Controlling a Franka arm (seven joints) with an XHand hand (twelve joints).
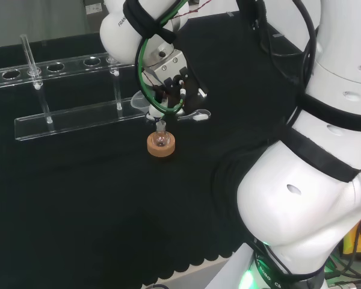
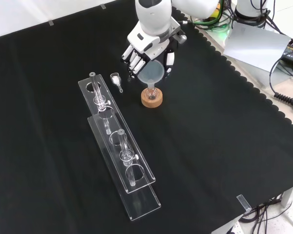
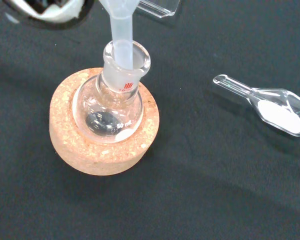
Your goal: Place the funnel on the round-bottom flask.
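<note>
The hand (image 2: 147, 53) is holding the funnel (image 2: 152, 74) with fingers curled round its cone, and the stem is entering the neck of the flask (image 3: 111, 102), which is sitting in its cork ring (image 3: 104, 125) (a glass scoop (image 3: 270, 104) lies nearby). Judging by this, seating is under way; next the funnel needs lowering straight, then releasing.

Glossy clear glass flask (image 3: 110, 107), frosted plastic funnel (image 3: 121, 30), rough cork ring (image 3: 104, 150).

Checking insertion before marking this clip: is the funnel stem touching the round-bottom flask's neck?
Cannot tell. The wrist view shows the funnel stem inside the neck of the round-bottom flask on its cork ring, close to the rim, but neither contact nor gap shows plainly.
</note>
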